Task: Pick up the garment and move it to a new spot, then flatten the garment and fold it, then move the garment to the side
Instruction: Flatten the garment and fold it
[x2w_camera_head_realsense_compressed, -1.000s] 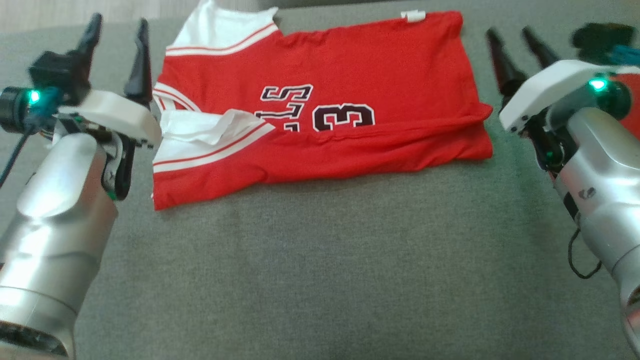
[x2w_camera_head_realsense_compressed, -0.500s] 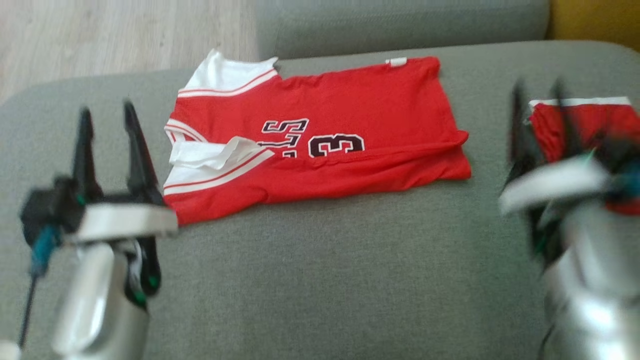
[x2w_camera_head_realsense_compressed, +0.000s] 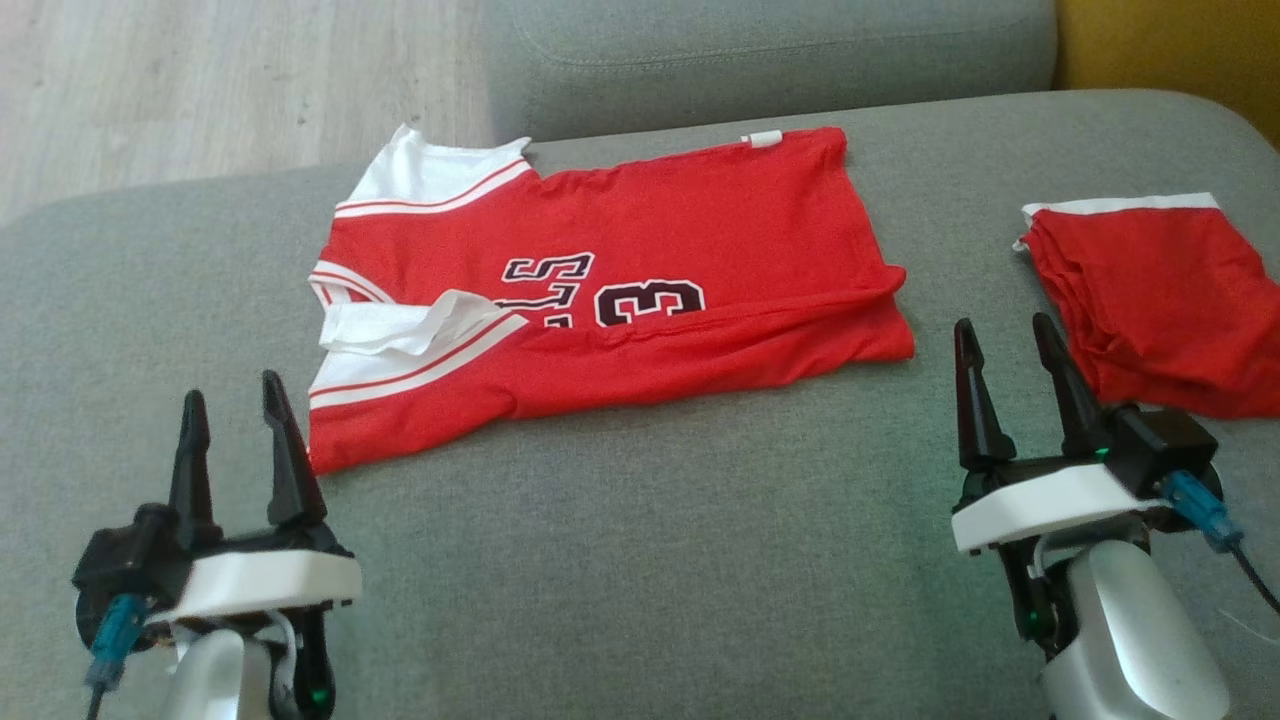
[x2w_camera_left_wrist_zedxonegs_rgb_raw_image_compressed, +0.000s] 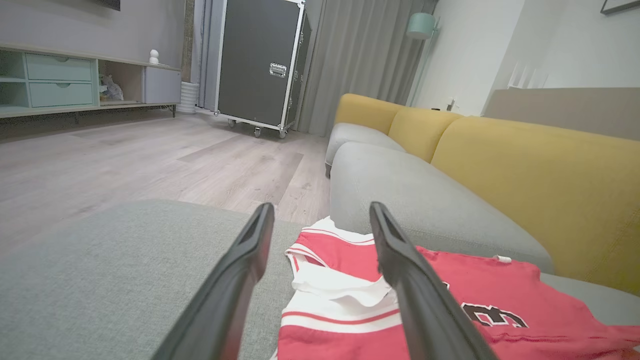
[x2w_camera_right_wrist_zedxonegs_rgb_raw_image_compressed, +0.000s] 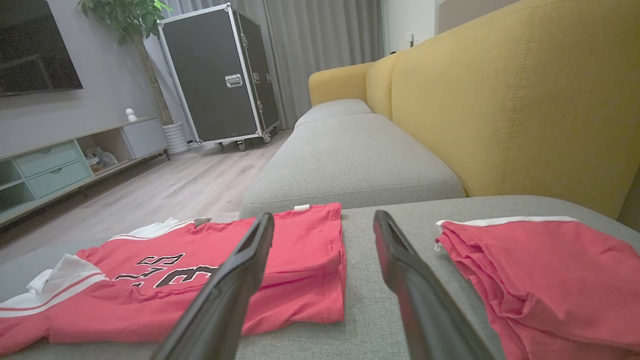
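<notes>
- Where the grey seat (x2w_camera_head_realsense_compressed: 640, 560) comes nearest to the camera, the left gripper (x2w_camera_head_realsense_compressed: 231, 387) is seen at the lower left, with its two dark fingers spread wide apart and nothing held between them.
- At the lower right, the right gripper (x2w_camera_head_realsense_compressed: 1002, 322) is found in the same state: the jaws are fully parted and no cloth is gripped.
- The fingers of both are pointed away from the robot, and no contact with any cloth is seen.
- A little farther, the red shirt (x2w_camera_head_realsense_compressed: 700, 230) is laid flat on the seat, between the two grippers; its near corner lies close to the left fingers.
- The near long edge of the shirt is turned over onto the front, so the black number is partly covered.
- The white-trimmed neck and armholes are placed toward the robot's left, the hem toward its right.
- A second red garment (x2w_camera_head_realsense_compressed: 1160, 300), with a white band, is lain folded to the right, apart from the shirt and just beside the right fingers.
- Behind the shirt, another grey cushion (x2w_camera_head_realsense_compressed: 770, 50) is seen, with a yellow backrest (x2w_camera_head_realsense_compressed: 1170, 40) to the right and a wooden floor (x2w_camera_head_realsense_compressed: 200, 80) to the left.
- Farthest away, a black case on wheels (x2w_camera_left_wrist_zedxonegs_rgb_raw_image_compressed: 260, 60), a grey curtain (x2w_camera_left_wrist_zedxonegs_rgb_raw_image_compressed: 360, 50) and a low cabinet (x2w_camera_left_wrist_zedxonegs_rgb_raw_image_compressed: 75, 80) are shown.
</notes>
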